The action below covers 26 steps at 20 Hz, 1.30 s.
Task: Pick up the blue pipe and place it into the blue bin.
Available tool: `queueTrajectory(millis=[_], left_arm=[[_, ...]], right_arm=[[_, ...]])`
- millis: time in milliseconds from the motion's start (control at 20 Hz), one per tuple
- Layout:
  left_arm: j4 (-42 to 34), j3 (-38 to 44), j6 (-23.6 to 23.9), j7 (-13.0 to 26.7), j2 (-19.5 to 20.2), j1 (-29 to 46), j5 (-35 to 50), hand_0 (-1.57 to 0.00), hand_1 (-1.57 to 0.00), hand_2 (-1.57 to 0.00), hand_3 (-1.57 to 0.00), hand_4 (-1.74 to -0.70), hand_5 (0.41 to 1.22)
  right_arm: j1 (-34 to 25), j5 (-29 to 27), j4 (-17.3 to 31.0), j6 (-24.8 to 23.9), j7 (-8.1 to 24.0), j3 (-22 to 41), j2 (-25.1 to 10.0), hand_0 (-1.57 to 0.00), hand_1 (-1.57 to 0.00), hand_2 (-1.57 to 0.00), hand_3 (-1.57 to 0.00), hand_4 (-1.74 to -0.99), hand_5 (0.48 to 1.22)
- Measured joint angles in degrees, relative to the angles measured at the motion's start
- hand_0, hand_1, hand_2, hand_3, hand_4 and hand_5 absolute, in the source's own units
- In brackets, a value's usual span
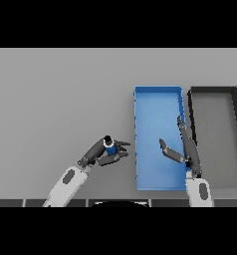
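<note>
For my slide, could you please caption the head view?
Left hand grips the blue pipe beside the blue bin.

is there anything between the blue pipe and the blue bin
Yes. In the head view the left hand's fingers and bare grey table separate the small blue pipe, held in the left hand, from the blue rectangular bin.

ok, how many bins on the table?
2. The blue bin sits right of centre, under the open right robot hand; the black bin is beside it, further right. Nothing seems hidden.

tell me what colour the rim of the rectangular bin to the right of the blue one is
Black, with a grey floor: the black-rimmed rectangular bin, head view.
</note>
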Motion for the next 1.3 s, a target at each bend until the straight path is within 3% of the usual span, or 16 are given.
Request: queueTrajectory(millis=[450,550,650,900,1000,1100,1150,1250,1300], left_arm=[[-8.1,0.1,-3.3,8.0,-1.6,-3.8,0.4,-1.57,-1.57,-1.57,-1.57,-1.47,1.219],[-8.4,0.6,-3.7,8.5,-1.6,-3.6,0.0,-1.57,-1.57,-1.57,-1.57,-1.47,1.22],[-8.2,0.7,-4.0,8.8,-2.0,-3.4,-0.6,-1.57,-1.57,-1.57,-1.57,-1.47,1.22],[-7.2,1.6,-5.1,7.8,-2.6,-2.9,-1.7,-1.57,-1.57,-1.57,-1.57,-1.47,1.22],[-7.4,1.4,-5.7,7.7,-3.0,-2.5,-2.2,-1.57,-1.57,-1.57,-1.57,-1.47,1.221],[-7.0,2.1,-6.6,7.8,-3.0,-2.8,-2.3,-1.57,-1.57,-1.57,-1.57,-1.47,1.221],[-7.6,2.2,-6.8,8.2,-3.7,-3.0,-2.0,-1.57,-1.57,-1.57,-1.57,-1.47,1.221],[-7.4,2.1,-7.1,8.1,-4.2,-2.5,-2.9,-1.57,-1.57,-1.57,-1.57,-1.47,1.221],[-7.7,2.7,-7.7,8.2,-4.1,-2.8,-2.5,-1.57,-1.57,-1.57,-1.57,-1.47,1.221]], right_arm=[[-0.1,1.7,0.9,-0.8,-0.2,0.1,-0.4,0.0,0.0,0.0,0.0,-1.155,0.642],[0.3,1.4,0.4,-0.5,-1.6,-0.2,-0.9,0.0,0.0,0.0,0.0,-1.145,0.643],[5.9,4.5,-3.3,-4.2,-3.3,1.5,2.3,0.0,0.0,0.0,0.0,-1.139,0.643],[27.9,16.9,-14.1,-18.9,-6.1,8.8,15.4,0.0,0.0,0.0,0.0,-1.184,0.642],[29.8,18.6,-17.5,-20.3,-5.7,9.9,16.6,0.0,0.0,-0.04,0.0,-1.195,0.648],[31.1,12.3,-20.8,-15.5,-10.6,12.3,16.7,0.0,-0.02,-0.09,0.0,-1.202,0.624],[30.9,8.9,-22.2,-11.5,-8.0,12.7,15.3,0.0,-0.03,-0.11,0.0,-1.209,0.609],[29.2,5.6,-23.4,-5.2,0.3,13.0,12.5,0.0,-0.02,-0.12,0.0,-1.224,0.6],[27.8,4.3,-24.5,-2.6,2.6,13.5,11.6,0.0,-0.02,-0.12,0.0,-1.228,0.588]])
